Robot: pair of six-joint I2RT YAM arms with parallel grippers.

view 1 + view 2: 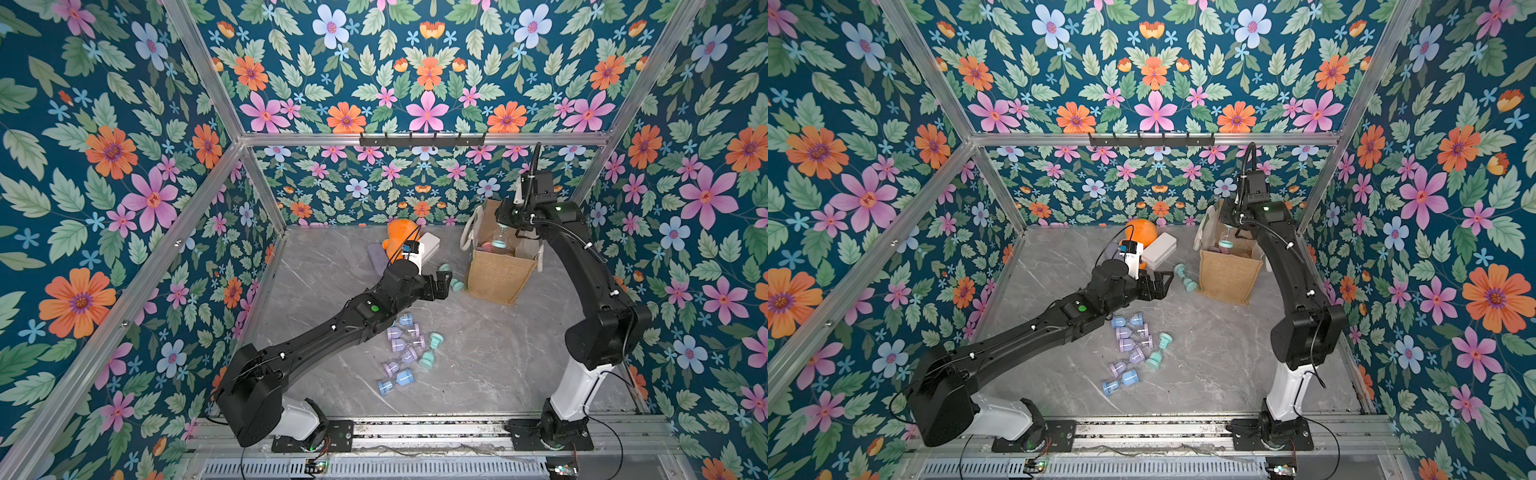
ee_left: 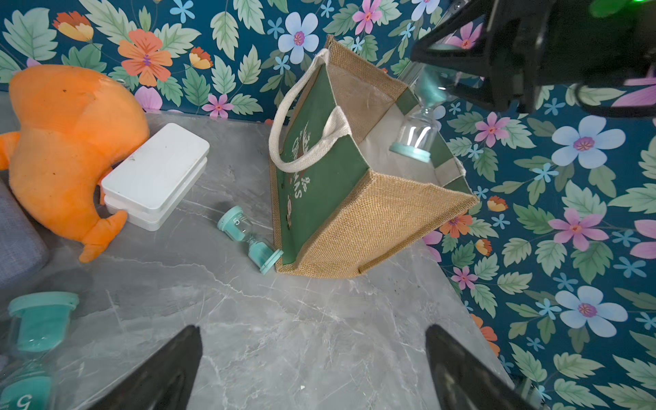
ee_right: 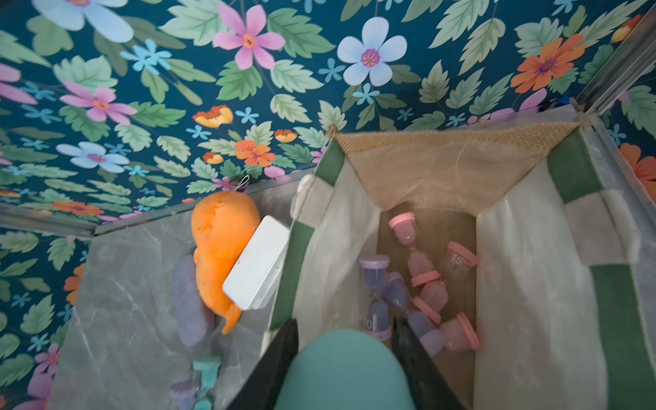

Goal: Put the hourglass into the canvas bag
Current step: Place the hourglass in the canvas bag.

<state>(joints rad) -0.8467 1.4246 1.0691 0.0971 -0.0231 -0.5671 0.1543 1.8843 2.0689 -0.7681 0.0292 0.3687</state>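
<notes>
Grey marble desk [image 1: 478,365] carries the open canvas bag [image 1: 498,278], pink and purple hourglasses [image 3: 426,284] on its bottom. Right tool [image 3: 343,337] grips a teal hourglass [image 2: 420,120] at its mouth; left tool [image 2: 312,355] gapes empty.

Mouth of the canvas bag [image 2: 372,220] gapes wide, only the right gripper [image 3: 345,324] and its held hourglass [image 2: 417,133] hanging over it; pink and purple hourglasses [image 3: 424,280] crowd the bottom. Beside the bag, a lying teal hourglass [image 2: 248,238] touches its base. Bare marble [image 2: 301,337] in front.
</notes>
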